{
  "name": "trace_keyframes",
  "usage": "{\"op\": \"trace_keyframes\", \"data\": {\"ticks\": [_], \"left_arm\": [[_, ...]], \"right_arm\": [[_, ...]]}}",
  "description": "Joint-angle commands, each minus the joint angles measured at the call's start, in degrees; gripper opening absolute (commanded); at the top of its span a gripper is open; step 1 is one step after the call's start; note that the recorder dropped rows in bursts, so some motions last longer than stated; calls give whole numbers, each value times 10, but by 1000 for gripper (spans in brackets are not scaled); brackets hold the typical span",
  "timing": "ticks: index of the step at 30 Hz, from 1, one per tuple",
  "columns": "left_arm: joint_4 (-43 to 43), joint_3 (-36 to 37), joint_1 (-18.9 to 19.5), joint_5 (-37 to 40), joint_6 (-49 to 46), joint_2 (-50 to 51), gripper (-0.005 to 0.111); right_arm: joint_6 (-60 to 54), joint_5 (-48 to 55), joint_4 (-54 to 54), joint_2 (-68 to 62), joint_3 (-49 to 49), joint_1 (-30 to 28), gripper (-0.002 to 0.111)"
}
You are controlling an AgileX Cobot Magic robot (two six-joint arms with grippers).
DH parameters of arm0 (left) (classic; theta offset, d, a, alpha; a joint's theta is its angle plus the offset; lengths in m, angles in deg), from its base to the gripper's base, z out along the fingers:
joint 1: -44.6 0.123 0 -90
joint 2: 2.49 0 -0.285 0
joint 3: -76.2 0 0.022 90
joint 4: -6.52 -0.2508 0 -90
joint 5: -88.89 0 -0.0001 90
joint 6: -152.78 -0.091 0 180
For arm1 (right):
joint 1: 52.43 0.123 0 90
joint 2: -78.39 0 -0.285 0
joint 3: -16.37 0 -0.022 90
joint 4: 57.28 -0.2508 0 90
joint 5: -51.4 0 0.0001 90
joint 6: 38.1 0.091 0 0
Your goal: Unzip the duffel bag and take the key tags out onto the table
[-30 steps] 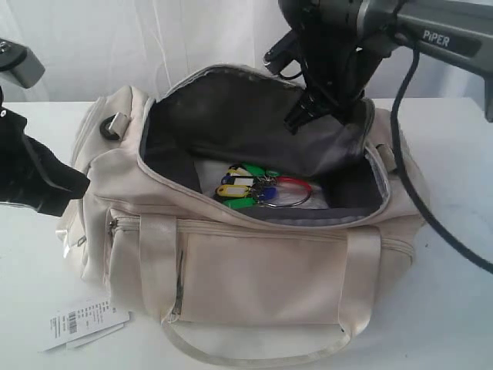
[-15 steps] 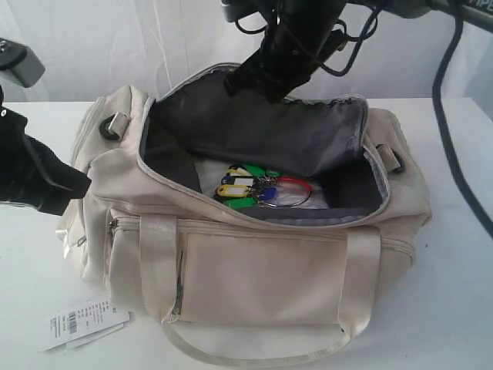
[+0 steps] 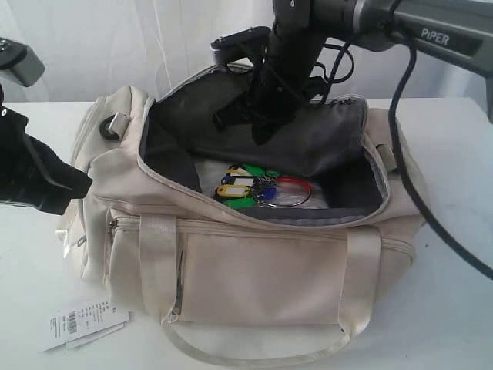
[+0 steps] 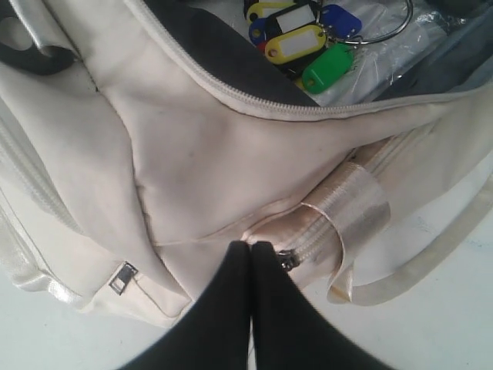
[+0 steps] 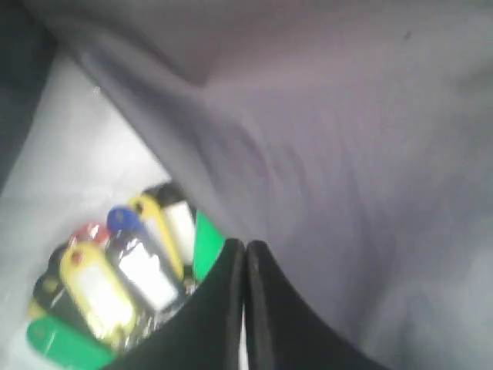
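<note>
Right gripper (image 3: 256, 132) (image 5: 245, 248): jaws pressed together, nothing between them. It points down into the open top of the duffel bag (image 3: 262, 270), in front of the grey lining (image 3: 316, 146) (image 5: 347, 116) of the folded-back flap. The tips hang above the key tags (image 3: 246, 189) (image 5: 115, 285) and are not touching them. The tags (green, yellow, blue, red) lie in a bunch on a metal ring (image 3: 296, 202) on the bag floor, inside the unzipped opening, near its front edge. Left gripper (image 3: 85, 182) (image 4: 250, 248): jaws also pressed together, tips in the air above the cream fabric at the bag's (image 4: 192, 154) left end, close to a zipper pull. No fabric is caught. The left wrist view shows the tags (image 4: 304, 38) beyond the zipper edge. The bag sits upright on the white table (image 3: 454, 308). A barcode label (image 3: 77, 322) lies on the table at its front left corner.
</note>
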Motion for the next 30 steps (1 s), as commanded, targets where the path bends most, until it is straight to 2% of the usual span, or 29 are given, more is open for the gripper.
{"op": "trace_keyframes", "data": {"ticks": [1, 6, 13, 19, 22, 26, 30], "left_arm": [[9, 4, -2, 9, 0, -4, 0], [10, 4, -2, 9, 0, -4, 0], [10, 4, -2, 11, 0, -4, 0], [10, 4, -2, 11, 0, -4, 0], [10, 4, -2, 11, 0, -4, 0], [10, 4, -2, 11, 0, -4, 0], [10, 4, -2, 11, 0, -4, 0]], "right_arm": [[-18, 60, -8, 53, -1, 0, 0], [-53, 73, -53, 109, -20, 0, 0], [-78, 73, -78, 189, -118, 0, 0], [-78, 73, -93, 189, -211, 0, 0], [-70, 41, -79, 171, -240, 0, 0], [-6, -4, -15, 137, -246, -6, 0], [20, -69, -15, 107, -246, -34, 0]]}}
